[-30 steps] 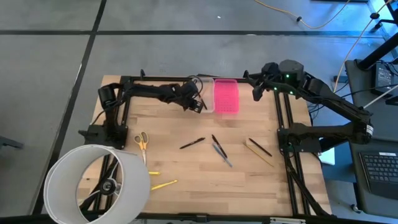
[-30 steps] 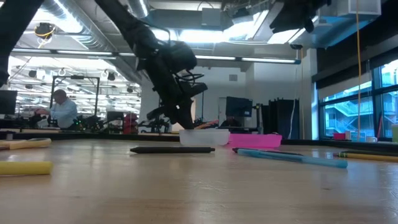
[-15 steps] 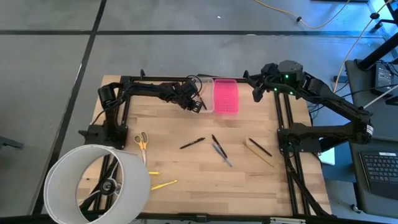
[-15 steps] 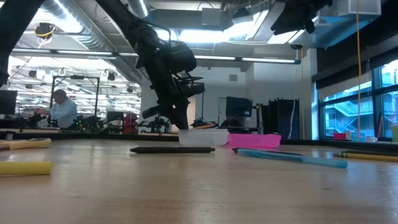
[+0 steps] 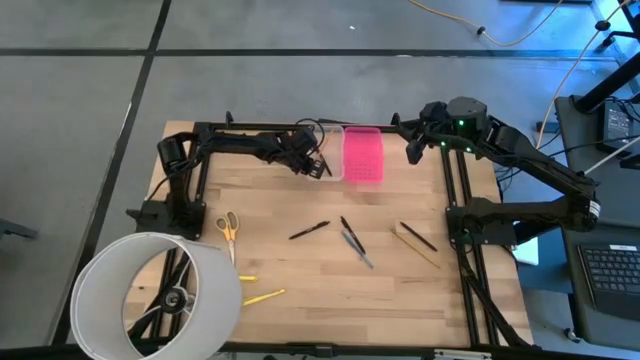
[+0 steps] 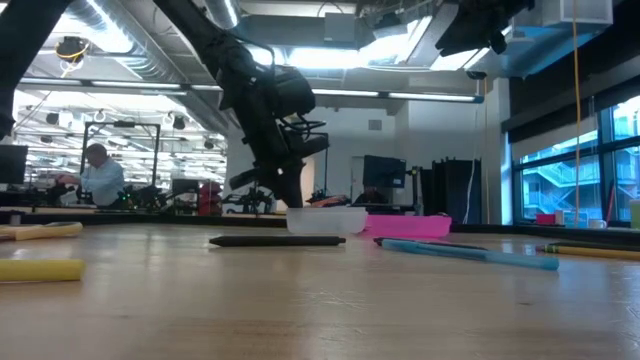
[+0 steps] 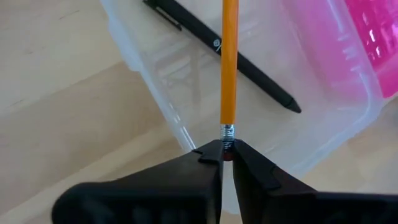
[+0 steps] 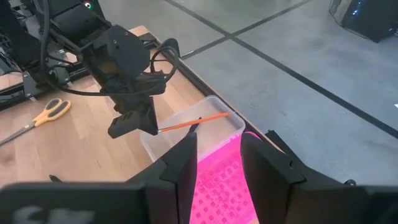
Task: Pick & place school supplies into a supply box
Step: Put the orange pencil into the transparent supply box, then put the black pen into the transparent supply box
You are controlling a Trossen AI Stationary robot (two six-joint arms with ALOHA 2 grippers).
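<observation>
An open-plan robotics lab or workshop floor.

The wooden counter [image 5: 320,265] stands on a grey concrete floor [image 5: 90,90] crossed by dark seams, with a yellow cable [image 5: 520,40] trailing over it and a keyboard [image 5: 610,275] on a side desk. Level across the counter, the low view opens onto a large industrial room: exposed ceiling ducts [image 6: 150,45] and long strip lights [image 6: 100,85] overhead, tall windows [image 6: 575,165] at one side, dark monitors [image 6: 385,172] and equipment racks in the background, and a person [image 6: 98,175] seated at a far workstation. Two dark arms are bolted to black frames [image 5: 190,190] at the counter's sides.
</observation>
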